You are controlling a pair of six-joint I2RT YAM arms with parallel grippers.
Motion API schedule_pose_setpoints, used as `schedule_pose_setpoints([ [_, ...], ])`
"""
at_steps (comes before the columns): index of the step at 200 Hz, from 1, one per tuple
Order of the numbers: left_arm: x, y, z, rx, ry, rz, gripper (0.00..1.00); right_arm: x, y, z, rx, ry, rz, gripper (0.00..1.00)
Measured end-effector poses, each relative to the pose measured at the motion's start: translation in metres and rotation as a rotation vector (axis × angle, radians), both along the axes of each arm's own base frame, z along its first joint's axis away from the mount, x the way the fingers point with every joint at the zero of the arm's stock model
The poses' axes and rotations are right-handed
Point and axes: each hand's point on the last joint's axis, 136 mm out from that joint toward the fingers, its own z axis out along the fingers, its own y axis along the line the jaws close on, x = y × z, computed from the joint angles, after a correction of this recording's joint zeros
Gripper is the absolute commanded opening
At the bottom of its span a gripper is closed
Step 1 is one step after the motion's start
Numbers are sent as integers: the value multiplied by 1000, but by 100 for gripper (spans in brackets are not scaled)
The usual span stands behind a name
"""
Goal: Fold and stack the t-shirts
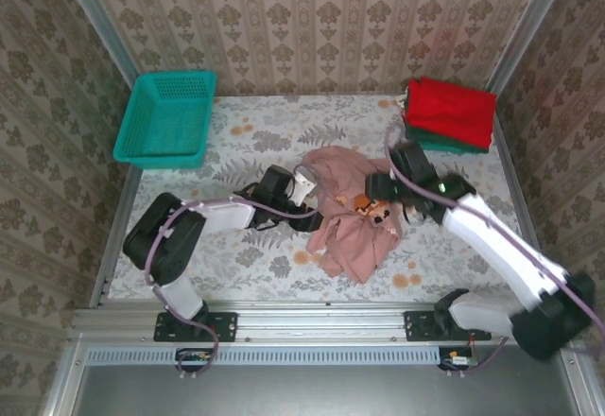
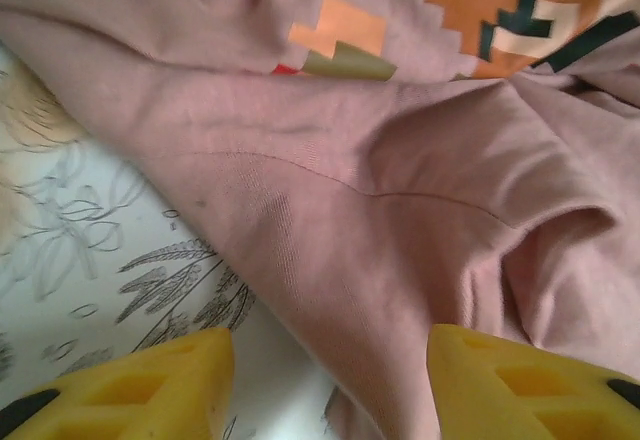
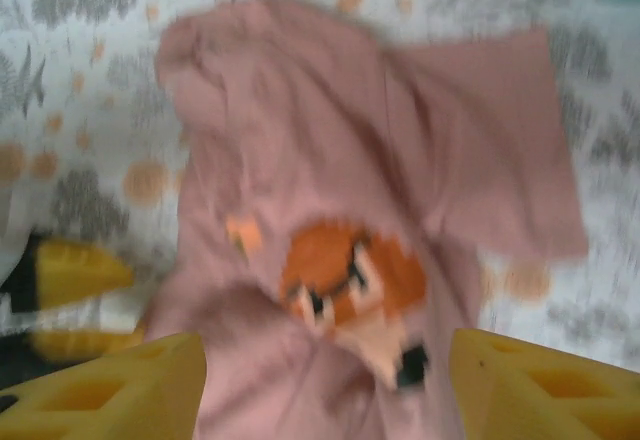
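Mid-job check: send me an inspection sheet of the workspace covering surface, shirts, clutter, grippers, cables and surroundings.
Surface: floral table cover, lying flat, no spills seen.
Job's things: pink t-shirt crumpled mid-table, unfolded, print facing up; red t-shirt folded on top of the green t-shirt at the far right corner.
Clutter: teal basket at the far left, nothing seen inside.
Grippers: left gripper open, low over the pink t-shirt's edge; right gripper open, above the print.
Cables: lilac cables run along both arms; no snag on cloth seen.
Surroundings: patterned walls on three sides; metal rail at the near edge.
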Motion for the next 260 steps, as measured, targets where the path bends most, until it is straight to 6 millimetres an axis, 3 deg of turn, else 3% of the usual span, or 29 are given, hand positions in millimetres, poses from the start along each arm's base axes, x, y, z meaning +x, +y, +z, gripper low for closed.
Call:
schedule_pose_setpoints([
  [26, 12, -14, -13, -17, 52, 10, 43, -56, -3, -54, 52, 90, -23, 69],
  [40, 27, -27, -8, -56, 45, 12, 22, -72, -2, -85, 50, 159, -39, 69],
  [58, 41, -40, -4, -93, 47, 17, 0, -79, 1, -115, 16, 248, -58, 65],
  [83, 49, -34, -2, -135, 71, 48, 0, -69, 9, -136, -30, 308, -67, 41],
  [114, 62, 19, 4, -142, 79, 180, 0, -29, 20, -142, -78, 341, -82, 17],
  [143, 67, 83, 43, -152, -9, 348, 0, 30, 40, -131, -103, 307, -37, 10],
  [155, 69, 106, 62, -153, -66, 416, 0, 56, 55, -120, -98, 272, 9, 17],
  [165, 68, 124, 76, -148, -112, 480, 0, 80, 73, -111, -92, 242, 73, 34],
  [176, 65, 141, 87, -134, -147, 541, 0, 108, 91, -100, -93, 195, 123, 40],
  [190, 60, 156, 89, -102, -162, 601, 0, 136, 109, -85, -115, 139, 166, 57],
  [200, 56, 166, 85, -69, -155, 637, 0, 143, 111, -78, -143, 108, 179, 64],
  [220, 49, 182, 64, 5, -103, 695, 0, 126, 102, -68, -191, 90, 175, 67],
  [232, 45, 193, 52, 49, -68, 728, 17, 100, 94, -64, -198, 87, 170, 62],
  [247, 39, 203, 41, 91, -30, 764, 40, 53, 86, -63, -182, 89, 176, 57],
  [260, 35, 209, 36, 112, -4, 787, 44, 13, 89, -68, -156, 93, 200, 52],
])
